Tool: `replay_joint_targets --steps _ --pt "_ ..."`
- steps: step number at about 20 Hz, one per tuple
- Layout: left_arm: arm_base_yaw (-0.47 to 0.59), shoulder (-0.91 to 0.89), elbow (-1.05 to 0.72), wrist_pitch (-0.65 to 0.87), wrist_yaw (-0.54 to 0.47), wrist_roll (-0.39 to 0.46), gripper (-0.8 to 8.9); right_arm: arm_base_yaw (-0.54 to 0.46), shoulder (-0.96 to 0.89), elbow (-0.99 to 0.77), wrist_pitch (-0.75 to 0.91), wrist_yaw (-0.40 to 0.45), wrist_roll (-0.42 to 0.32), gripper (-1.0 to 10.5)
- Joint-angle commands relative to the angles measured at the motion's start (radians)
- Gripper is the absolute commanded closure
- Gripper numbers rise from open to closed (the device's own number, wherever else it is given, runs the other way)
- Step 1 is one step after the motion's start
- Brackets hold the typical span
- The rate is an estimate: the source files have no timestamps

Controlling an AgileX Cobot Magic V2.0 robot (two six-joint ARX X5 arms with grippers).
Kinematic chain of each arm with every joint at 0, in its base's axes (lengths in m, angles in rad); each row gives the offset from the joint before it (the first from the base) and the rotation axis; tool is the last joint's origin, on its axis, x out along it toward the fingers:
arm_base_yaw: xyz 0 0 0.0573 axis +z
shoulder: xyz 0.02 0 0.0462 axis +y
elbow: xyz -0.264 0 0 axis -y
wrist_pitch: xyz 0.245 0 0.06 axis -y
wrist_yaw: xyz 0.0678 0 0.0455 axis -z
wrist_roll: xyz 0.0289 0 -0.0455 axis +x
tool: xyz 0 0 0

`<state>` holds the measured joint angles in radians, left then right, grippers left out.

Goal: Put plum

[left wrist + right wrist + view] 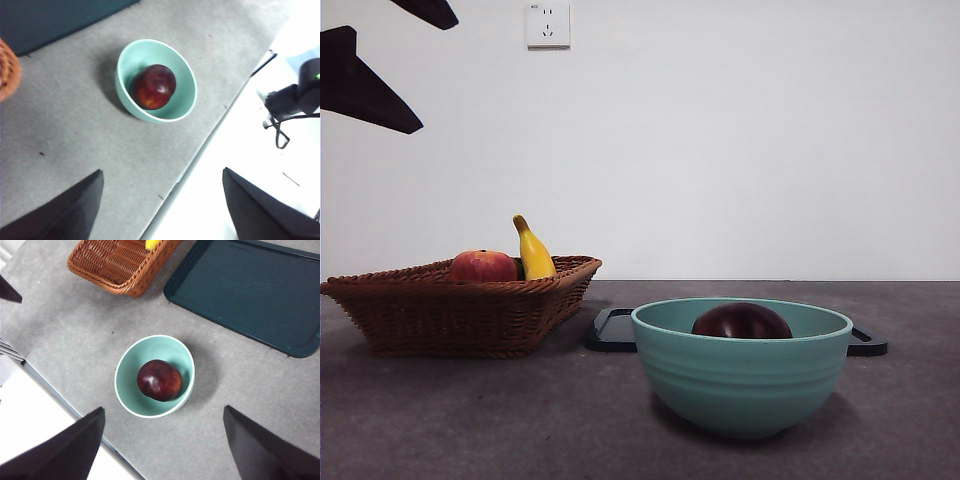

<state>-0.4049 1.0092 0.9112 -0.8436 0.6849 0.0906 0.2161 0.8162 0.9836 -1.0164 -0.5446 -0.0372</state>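
The plum (741, 322), dark maroon and glossy, lies inside a teal bowl (740, 385) on the grey table, right of centre. It also shows in the left wrist view (154, 86) and the right wrist view (159, 380), resting in the bowl (131, 54) (129, 371). My left gripper (162, 170) is open and empty, high above the table's edge, apart from the bowl. My right gripper (162, 411) is open and empty, high up, off to the right of the bowl. Black arm tips (370, 90) show at the top left of the front view.
A wicker basket (460, 310) (117, 265) at the left holds a red-orange apple (483, 266) and a yellow banana (533, 250). A dark tray (608, 330) (250, 290) lies behind the bowl. The table's edge (200, 160) runs near the bowl.
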Motion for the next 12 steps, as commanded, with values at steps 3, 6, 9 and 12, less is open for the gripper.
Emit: replay_joint_targets --steps 3,6,9,12 --pt "-0.007 0.004 0.01 0.005 0.012 0.005 4.39 0.004 0.006 0.017 0.004 0.003 0.004 5.7" --pt "-0.008 0.004 0.01 0.005 0.012 0.005 4.39 0.005 0.014 0.014 0.004 0.003 0.024 5.7" --pt "-0.008 0.004 0.01 0.005 0.013 0.005 4.39 0.007 0.049 -0.017 0.01 0.003 0.032 5.7" --pt "-0.008 0.004 0.01 0.005 0.013 0.005 4.39 0.034 0.098 -0.095 0.1 0.003 0.078 5.7"
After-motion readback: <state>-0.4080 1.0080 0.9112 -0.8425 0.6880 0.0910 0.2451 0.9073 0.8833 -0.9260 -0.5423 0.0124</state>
